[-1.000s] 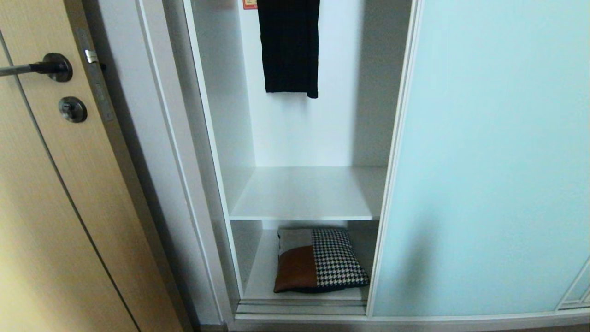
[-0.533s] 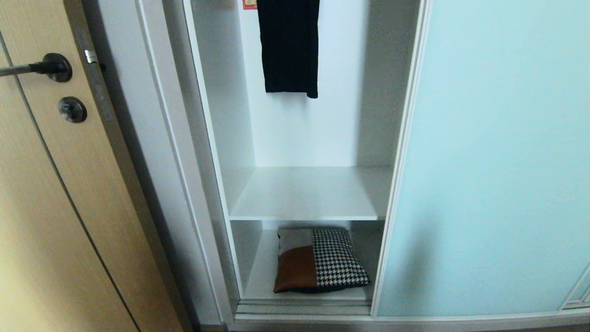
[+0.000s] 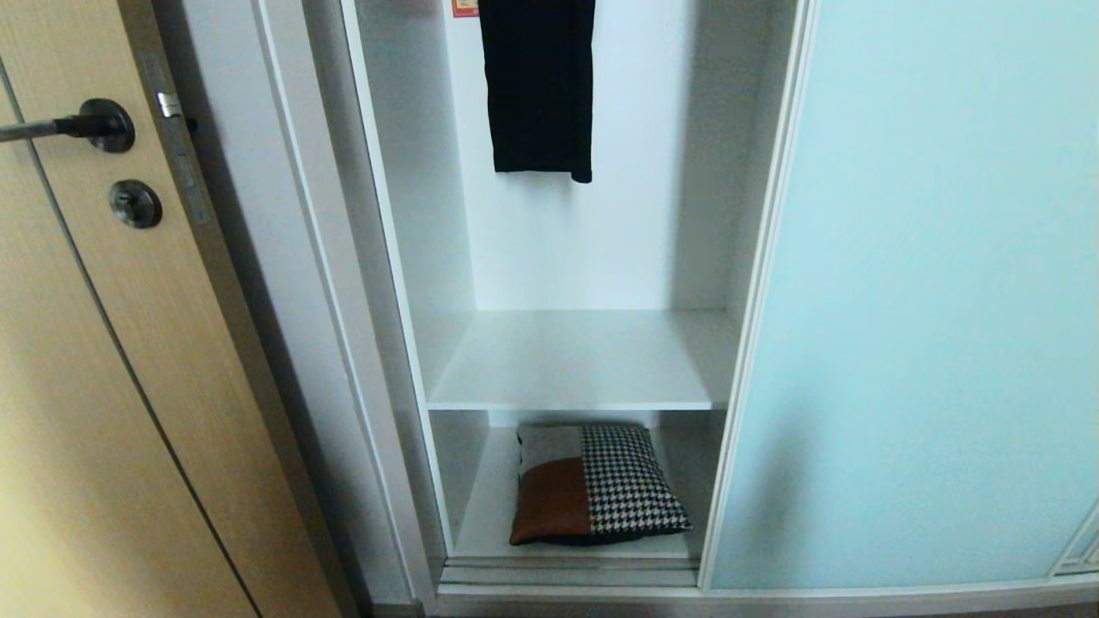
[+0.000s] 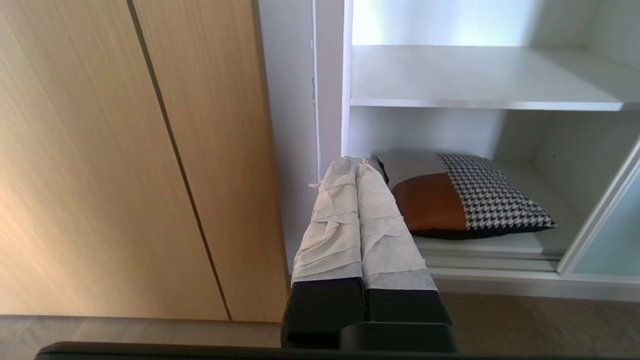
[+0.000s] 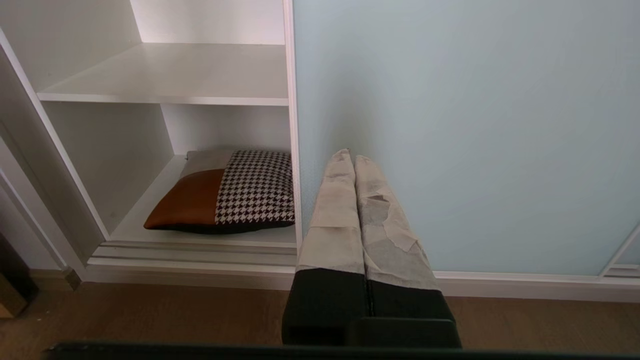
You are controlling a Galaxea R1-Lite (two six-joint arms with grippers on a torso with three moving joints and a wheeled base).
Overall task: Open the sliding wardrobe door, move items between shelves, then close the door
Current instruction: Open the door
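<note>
Both of our grippers sit clenched and empty, tape-wrapped fingers pressed together: the left gripper [image 4: 356, 167] hangs low in front of the wardrobe's white left post, pointing toward the bottom compartment, and the right gripper [image 5: 348, 157] hangs low before the glass panel; neither shows in our head view. Largest in front of us is the sliding wardrobe door [image 3: 927, 300], pale frosted aqua, pulled aside to the right so that the left bay stands open; its top and right side are cut off, and it hides whatever lies behind it. To our left stands a wooden door [image 3: 94, 386] with a black lever handle [image 3: 69, 127] cut off at the frame's edge. Inside the open bay we see the upper shelf [image 3: 584, 360], bare and white, its right end running behind the glass door's frame. Above it hangs a dark garment [image 3: 537, 86], its top out of view, so we cannot tell what it is. Beside it a small red label [image 3: 464, 8] is too cropped to read. On the bottom shelf [image 3: 489, 515] the cushion [image 3: 594, 485] lies flat, close to the front edge, rust-brown and cream on its left half and houndstooth on its right.
</note>
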